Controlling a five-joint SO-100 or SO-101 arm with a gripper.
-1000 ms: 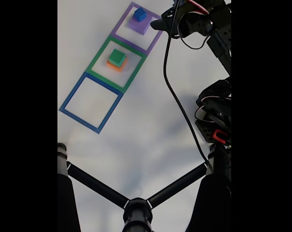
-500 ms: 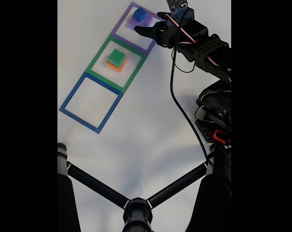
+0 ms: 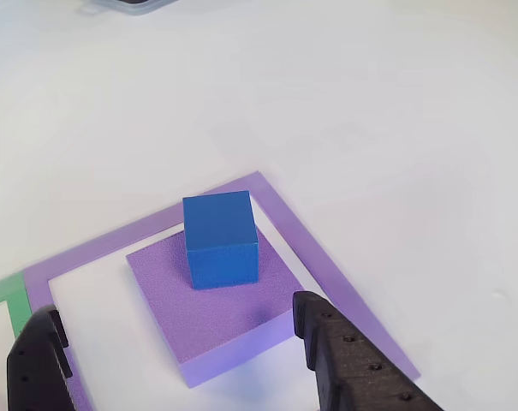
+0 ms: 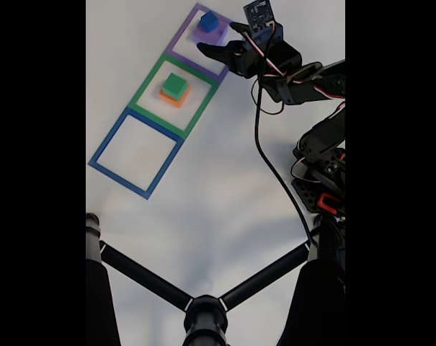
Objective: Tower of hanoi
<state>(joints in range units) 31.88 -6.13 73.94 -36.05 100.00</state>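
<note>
Claw [image 4: 219,40] jaws stand apart, near the blue cube [image 3: 220,238], which rests on the purple block [image 3: 211,312]. Green block [image 4: 175,85] sits on orange block [image 4: 170,99].

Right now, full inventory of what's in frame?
Blue foam cube: 1, blue, on top of the purple block.
Flat purple foam block: 1, purple, inside the purple frame.
Green foam block: 1, green, stacked on the orange block.
Orange foam block: 1, orange, inside the green frame.
Flat square frames: 3, purple, green, blue, in a diagonal row on the white table.
Black tripod legs: fixed view, bottom.
Black cable: 1, along the arm.
Tool: 1, black, open, beside the purple block.
</note>
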